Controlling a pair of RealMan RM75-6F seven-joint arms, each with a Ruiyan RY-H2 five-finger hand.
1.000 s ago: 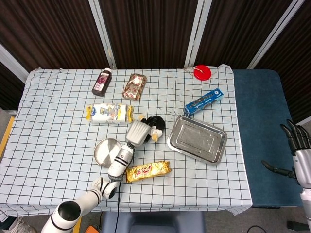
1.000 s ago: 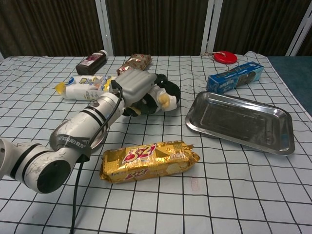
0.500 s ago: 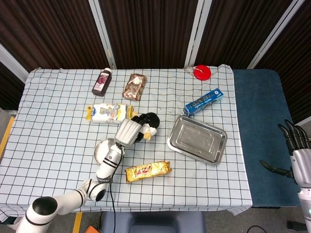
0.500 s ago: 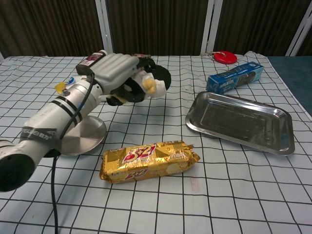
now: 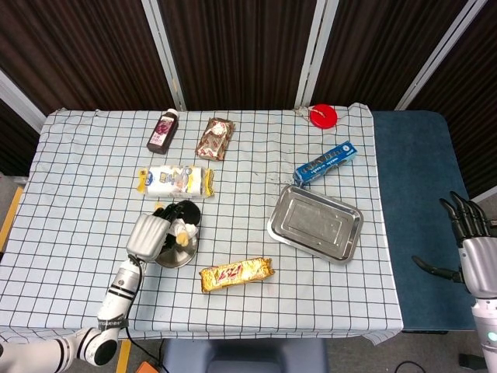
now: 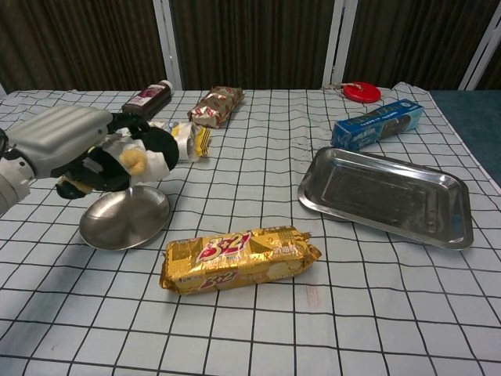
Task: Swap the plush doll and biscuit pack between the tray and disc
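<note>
My left hand point(image 6: 66, 145) gripped the plush doll point(image 6: 137, 157) w/ fingers curled round it, above the disc point(image 6: 125, 219). I judged: lower it centred, then let go. Right hand point(image 5: 470, 233) hung idle, fingers spread.

Left hand point(image 6: 74, 149): boxy pale-grey metallic back shell with lengthwise ribs, dark grey to black fingers point(image 6: 72, 186) and inner parts beneath. In the head view the same left hand point(image 5: 147, 235) is a light-grey rounded block on a slim white forearm point(image 5: 120, 286) ringed by black bands, with small dark lettering, ending at 7 o'clock in a glossy white and black rounded joint point(image 5: 95, 346). Right hand point(image 5: 468, 237) at the frame's 4 o'clock edge: thin black fingers point(image 5: 458, 215), grey palm shell, pale grey cylindrical wrist below it.
</note>
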